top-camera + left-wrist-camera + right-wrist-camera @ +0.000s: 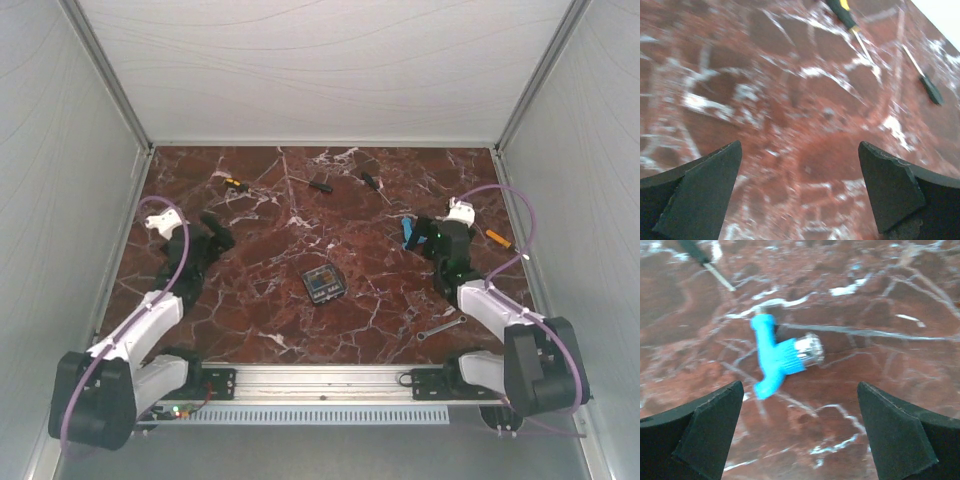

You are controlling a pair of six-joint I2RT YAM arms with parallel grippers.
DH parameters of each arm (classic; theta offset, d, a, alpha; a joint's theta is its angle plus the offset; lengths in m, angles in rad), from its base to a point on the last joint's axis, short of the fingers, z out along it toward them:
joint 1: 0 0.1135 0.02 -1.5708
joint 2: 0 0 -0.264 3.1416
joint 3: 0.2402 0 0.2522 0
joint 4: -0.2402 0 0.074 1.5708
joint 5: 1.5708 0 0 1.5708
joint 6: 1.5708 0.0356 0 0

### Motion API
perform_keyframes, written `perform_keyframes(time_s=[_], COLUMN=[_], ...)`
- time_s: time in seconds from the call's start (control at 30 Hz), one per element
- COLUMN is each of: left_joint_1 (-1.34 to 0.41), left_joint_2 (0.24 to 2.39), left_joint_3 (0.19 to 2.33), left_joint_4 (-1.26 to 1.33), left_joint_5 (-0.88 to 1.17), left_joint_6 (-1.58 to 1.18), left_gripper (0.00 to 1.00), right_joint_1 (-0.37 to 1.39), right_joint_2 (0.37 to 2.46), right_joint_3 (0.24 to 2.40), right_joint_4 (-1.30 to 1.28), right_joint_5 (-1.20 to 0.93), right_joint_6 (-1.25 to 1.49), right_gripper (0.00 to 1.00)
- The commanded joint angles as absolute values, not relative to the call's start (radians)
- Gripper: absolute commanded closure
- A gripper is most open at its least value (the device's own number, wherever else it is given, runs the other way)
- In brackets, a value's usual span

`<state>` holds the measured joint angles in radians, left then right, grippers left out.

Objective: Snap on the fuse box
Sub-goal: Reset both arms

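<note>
The fuse box (324,284) is a small black square box with small coloured fuses showing in it. It lies near the middle of the red marble table, between the two arms, and shows only in the top view. My left gripper (215,238) is open and empty at the left, well away from the box. In the left wrist view (800,192) only bare marble lies between its fingers. My right gripper (425,235) is open and empty at the right. In the right wrist view (799,432) it hovers just short of a blue plastic piece (775,356).
The blue plastic piece (409,232) lies by the right gripper. Screwdrivers lie along the back: yellow-handled (234,184), two black-handled (320,184) (370,181), and an orange-handled tool (497,238) at the right. A wrench (440,327) lies at the front right. Walls enclose the table.
</note>
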<state>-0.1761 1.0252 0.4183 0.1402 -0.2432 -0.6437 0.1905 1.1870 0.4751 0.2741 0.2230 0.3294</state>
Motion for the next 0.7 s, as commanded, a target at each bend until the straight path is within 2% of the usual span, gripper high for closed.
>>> perform_keyframes(time_s=[0.0,0.1,0.23,0.37,0.43,0.57,0.63,0.67], left_joint_1=[-0.100,-0.073,-0.037,-0.009,0.009,0.082,0.084,0.084], left_joint_2=[1.039,1.068,1.185,1.270,1.298,1.453,1.486,1.511], left_joint_3=[0.355,0.312,0.129,0.162,0.160,0.098,0.097,0.112], left_joint_4=[0.346,0.471,1.034,1.102,1.160,1.484,1.493,1.483], left_joint_5=[-0.458,-0.508,-0.426,-0.345,-0.271,-0.050,0.084,0.102], left_joint_6=[-0.465,-0.372,-0.223,-0.164,-0.155,-0.173,-0.136,-0.134], left_gripper=[0.01,0.01,0.01,0.01,0.01,0.01,0.00,0.00], right_joint_1=[0.177,0.170,0.161,0.079,0.069,0.058,0.044,0.038], right_joint_2=[1.226,1.305,1.413,1.494,1.467,1.583,1.559,1.576], right_joint_3=[0.430,0.373,0.304,0.210,0.223,0.268,0.312,0.308], right_joint_4=[0.520,0.690,0.944,1.209,1.139,1.186,1.057,1.091], right_joint_5=[0.477,0.526,0.535,0.383,0.315,0.180,0.161,0.148], right_joint_6=[0.182,0.110,0.054,0.085,0.097,0.033,0.060,0.055], right_gripper=[0.04,0.04,0.02,0.02,0.02,0.02,0.02,0.02])
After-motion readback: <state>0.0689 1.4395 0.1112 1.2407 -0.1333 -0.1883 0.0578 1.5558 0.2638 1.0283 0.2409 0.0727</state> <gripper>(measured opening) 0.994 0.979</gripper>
